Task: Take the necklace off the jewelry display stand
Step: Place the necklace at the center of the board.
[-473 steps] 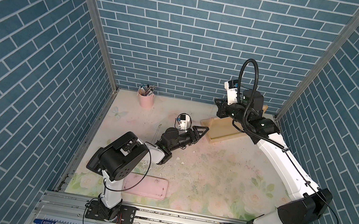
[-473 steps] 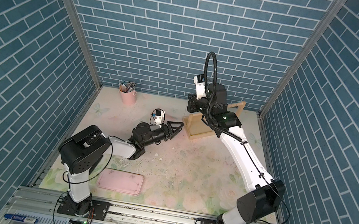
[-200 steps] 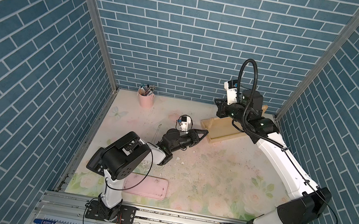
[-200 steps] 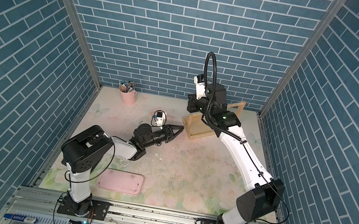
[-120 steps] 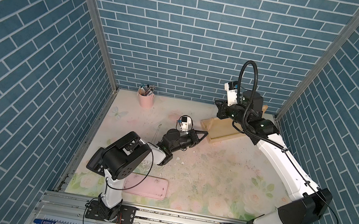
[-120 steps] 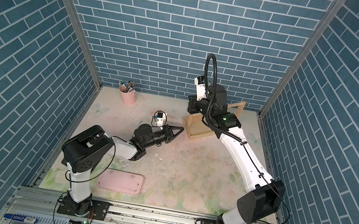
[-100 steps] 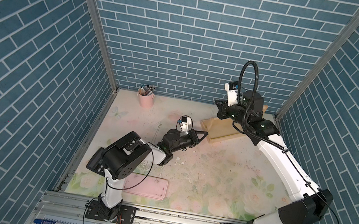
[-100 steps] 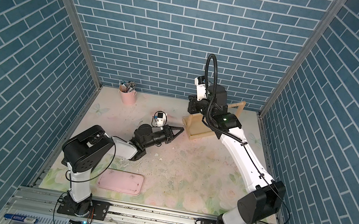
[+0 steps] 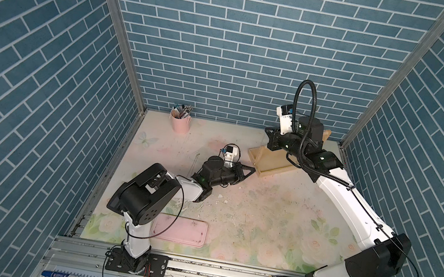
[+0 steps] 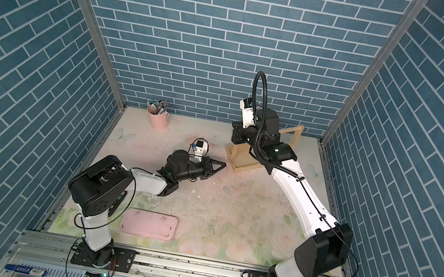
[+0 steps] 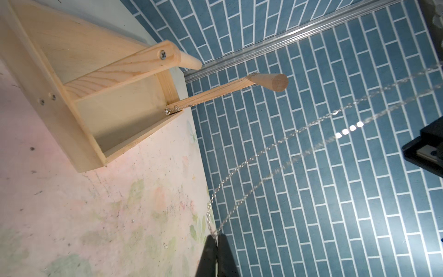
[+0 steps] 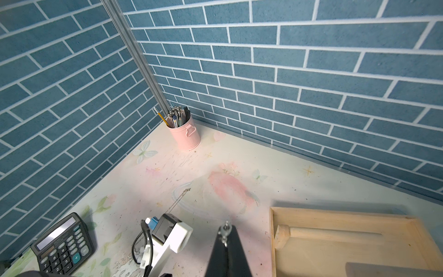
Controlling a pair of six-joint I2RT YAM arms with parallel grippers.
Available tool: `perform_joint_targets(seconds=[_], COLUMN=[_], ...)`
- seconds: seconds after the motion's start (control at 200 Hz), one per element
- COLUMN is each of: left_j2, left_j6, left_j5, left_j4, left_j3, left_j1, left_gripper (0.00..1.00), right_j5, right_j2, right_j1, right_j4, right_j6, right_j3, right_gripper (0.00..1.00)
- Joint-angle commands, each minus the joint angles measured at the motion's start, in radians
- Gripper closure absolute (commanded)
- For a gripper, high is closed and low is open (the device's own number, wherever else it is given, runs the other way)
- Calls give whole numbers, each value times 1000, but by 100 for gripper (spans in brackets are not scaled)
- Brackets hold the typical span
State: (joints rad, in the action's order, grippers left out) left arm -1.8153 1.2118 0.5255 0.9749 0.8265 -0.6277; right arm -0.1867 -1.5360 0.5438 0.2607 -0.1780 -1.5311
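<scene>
The jewelry display stand (image 9: 266, 170) (image 11: 72, 115), a pale wooden tray base with posts and a top bar, stands at the back right. The necklace (image 11: 348, 129), a thin silver chain with small beads, hangs in two strands in the air between both grippers, apart from the bar in the left wrist view. My left gripper (image 11: 217, 236) (image 9: 253, 169) is shut on one end, low beside the stand's front corner. My right gripper (image 12: 224, 231) is shut on the clasp (image 12: 224, 237) above the stand's left end. Another fine chain with a small pendant (image 11: 167, 110) lies along a post.
A pink pencil cup (image 9: 180, 121) stands at the back left. A flat pink tray (image 9: 180, 229) lies near the front by the left arm's base. A loose chain (image 12: 179, 199) and a calculator (image 12: 62, 244) lie on the floral table. Blue brick walls enclose three sides.
My left gripper's jaws, open a second ago, have closed on the chain beside the stand. The right arm has barely moved.
</scene>
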Motion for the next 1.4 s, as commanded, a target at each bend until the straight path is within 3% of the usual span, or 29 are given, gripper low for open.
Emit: perform_joint_targets(seconds=[0.0,0.315,0.615,1.395], left_j2=[48,126,191,326], left_j6=[-72,-198,-321,-406], left_j5=[68,159,174,134], left_j4=[-125,-348,-588,-735], left_j3=[-4,-43,-80,-308], left_j1=[32,100,151,340], left_gripper=[100,100,100,100], right_j5=[-34,-34,-37,-85], right_j2=[14,-48,-160,-476], right_j1=[1,38,87,183], right_j4=[-55,-109,-168,-233], right_j6=[-61,-127,-170,-216], right_j3=[26,93,102,-50], right_gripper=[100,100,100,100])
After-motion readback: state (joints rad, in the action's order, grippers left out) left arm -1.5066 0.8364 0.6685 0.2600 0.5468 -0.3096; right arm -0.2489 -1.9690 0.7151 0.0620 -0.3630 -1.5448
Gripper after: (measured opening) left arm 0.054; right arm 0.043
